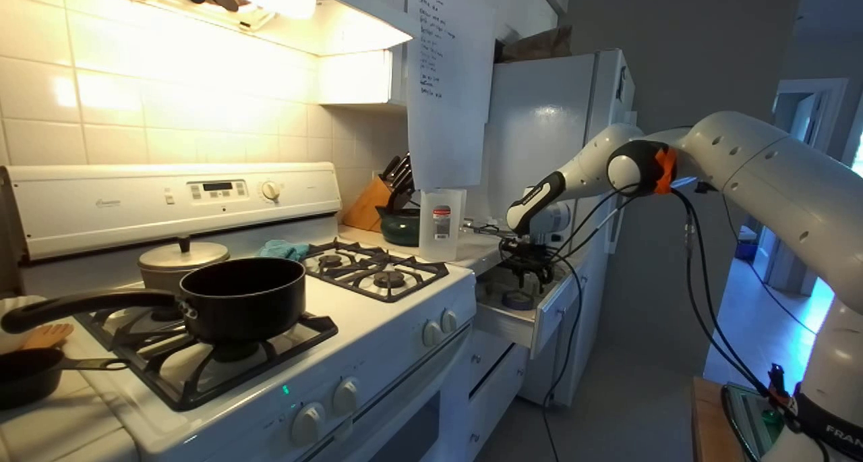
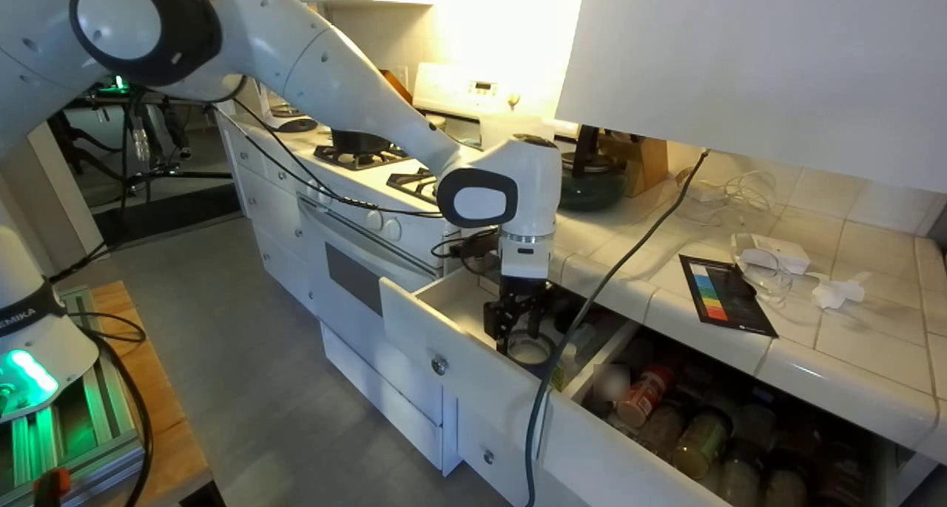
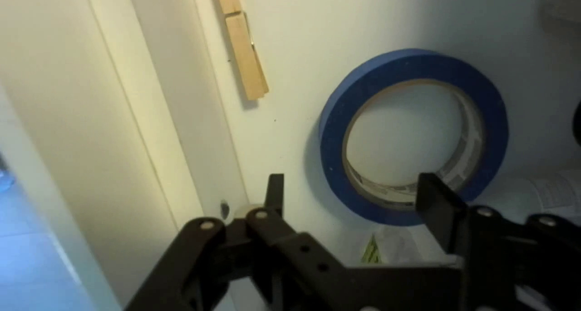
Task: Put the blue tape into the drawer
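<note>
The blue tape (image 3: pixel 335 165) lies flat on the pale floor of the open white drawer (image 3: pixel 195 134) in the wrist view. It shows small and dark in both exterior views (image 1: pixel 518 301) (image 2: pixel 550 349), inside the drawer (image 1: pixel 549 317) (image 2: pixel 462 344). My gripper (image 3: pixel 352 177) is open and empty, pointing down over the tape. In the wrist view one fingertip overlaps the near right part of the ring; the other is left of the ring, over the drawer floor. The gripper also shows in both exterior views (image 1: pixel 532 283) (image 2: pixel 518 338). Whether a finger touches the tape, I cannot tell.
A wooden clothespin (image 3: pixel 245 56) lies by the drawer wall. A neighbouring open drawer (image 2: pixel 607 455) holds several jars. The tiled counter (image 2: pixel 636 300) overhangs the drawers. A cable (image 2: pixel 614 270) hangs across. A black pot (image 1: pixel 243 300) and clear container (image 1: pixel 441 226) stand nearby.
</note>
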{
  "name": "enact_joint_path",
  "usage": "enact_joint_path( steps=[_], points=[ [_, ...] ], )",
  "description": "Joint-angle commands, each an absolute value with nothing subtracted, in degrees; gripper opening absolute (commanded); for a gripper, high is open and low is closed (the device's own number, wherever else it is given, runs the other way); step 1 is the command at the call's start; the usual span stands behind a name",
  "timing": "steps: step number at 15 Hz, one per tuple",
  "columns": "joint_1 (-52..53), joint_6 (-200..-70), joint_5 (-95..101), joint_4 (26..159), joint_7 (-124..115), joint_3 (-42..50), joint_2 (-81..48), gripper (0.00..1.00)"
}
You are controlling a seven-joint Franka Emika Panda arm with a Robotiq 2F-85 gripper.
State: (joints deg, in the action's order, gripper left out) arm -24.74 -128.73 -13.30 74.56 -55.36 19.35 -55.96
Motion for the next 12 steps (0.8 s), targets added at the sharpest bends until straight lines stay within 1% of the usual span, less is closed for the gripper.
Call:
enact_joint_path(
  steps=[1, 4, 6, 12],
  points=[
    [-25.0, -120.8, -13.1, 78.2, -53.0, 19.7, -48.5, 1.00],
    [-24.7, -110.4, -9.6, 78.3, -45.4, 21.2, -43.0, 1.00],
    [-24.6, -105.9, -6.3, 77.8, -39.6, 22.7, -40.6, 1.00],
    [-26.2, -103.0, -0.4, 79.8, -18.9, 24.5, -36.3, 1.00]
  ],
)
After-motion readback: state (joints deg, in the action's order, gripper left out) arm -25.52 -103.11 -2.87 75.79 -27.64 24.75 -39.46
